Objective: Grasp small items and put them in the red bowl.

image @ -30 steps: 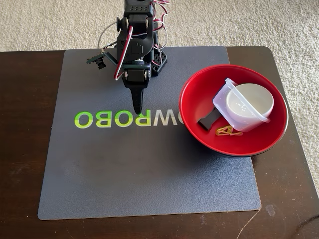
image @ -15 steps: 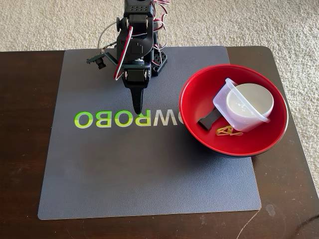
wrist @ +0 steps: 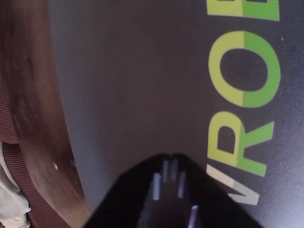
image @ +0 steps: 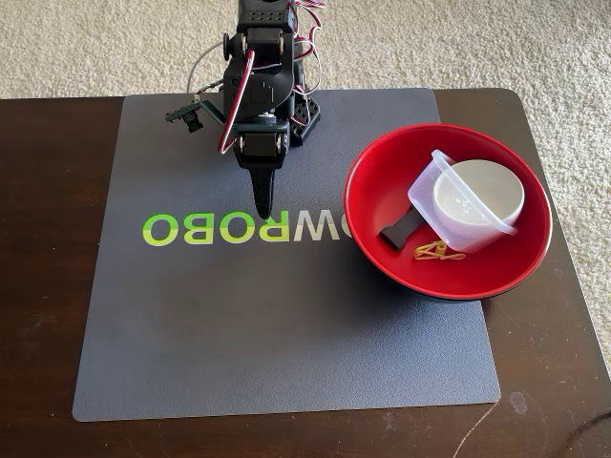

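Fingers (image: 263, 196) together, clear of red bowl (image: 382, 258)

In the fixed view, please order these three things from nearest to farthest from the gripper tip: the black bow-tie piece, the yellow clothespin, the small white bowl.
Measured from the gripper, which is closed over the mat:
1. The black bow-tie piece, at the left inside the red bowl.
2. The yellow clothespin, lower in the bowl, just right of it.
3. The small white bowl, farthest right, sitting in the clear container.

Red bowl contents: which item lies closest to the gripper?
The black bow-tie-shaped piece, at the red bowl's left inner wall in the fixed view; the other items lie farther right of the gripper.
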`<state>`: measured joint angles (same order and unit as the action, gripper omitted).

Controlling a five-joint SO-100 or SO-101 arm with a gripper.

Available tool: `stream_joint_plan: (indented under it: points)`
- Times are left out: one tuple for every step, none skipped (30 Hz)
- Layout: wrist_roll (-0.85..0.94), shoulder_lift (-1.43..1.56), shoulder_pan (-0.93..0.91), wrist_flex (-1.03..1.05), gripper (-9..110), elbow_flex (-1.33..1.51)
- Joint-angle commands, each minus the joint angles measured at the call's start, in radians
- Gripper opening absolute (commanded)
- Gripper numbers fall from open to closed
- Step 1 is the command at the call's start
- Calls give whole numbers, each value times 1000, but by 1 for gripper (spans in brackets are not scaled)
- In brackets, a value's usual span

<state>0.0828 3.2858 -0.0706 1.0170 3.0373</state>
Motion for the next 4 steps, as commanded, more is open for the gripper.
stream_joint_plan:
  points:
    - [2,8,-17,-8,0,-8]
    - [2,8,-17,-8,0,-8]
    - [2,8,-17,-8,0,-8]
    - [2,8,-17,-8,0,-8]
